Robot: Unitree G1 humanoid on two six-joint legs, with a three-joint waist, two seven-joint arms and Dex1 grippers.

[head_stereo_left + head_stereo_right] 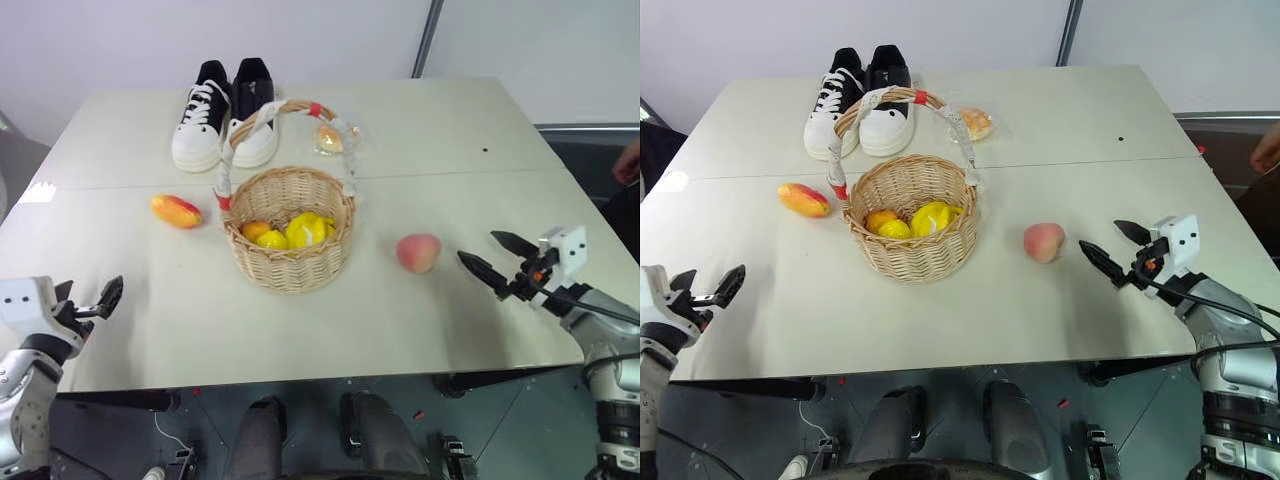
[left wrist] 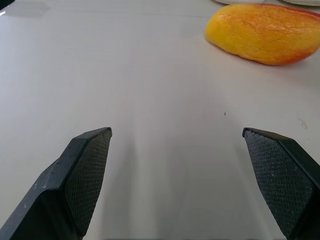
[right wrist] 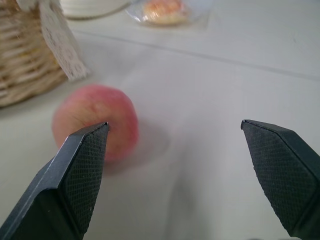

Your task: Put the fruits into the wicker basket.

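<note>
Table point(image 1: 150, 330) holds everything; wicker basket point(image 1: 290, 262) sits mid-table with yellow and orange fruit already inside. Mango point(image 1: 176, 211) lies just left of it, peach point(image 1: 418, 252) to its right, both outside. Right gripper point(image 1: 495, 257), spread wide and empty, hangs near the peach and should centre on it before closing gently. Left gripper point(image 1: 95, 300), likewise spread and empty, hovers at the near-left edge.

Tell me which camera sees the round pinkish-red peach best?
The right eye view: the whole round pinkish-red peach lies unblocked on the table. The left eye view matches. In the right wrist view, a finger of the right gripper covers part.
</note>
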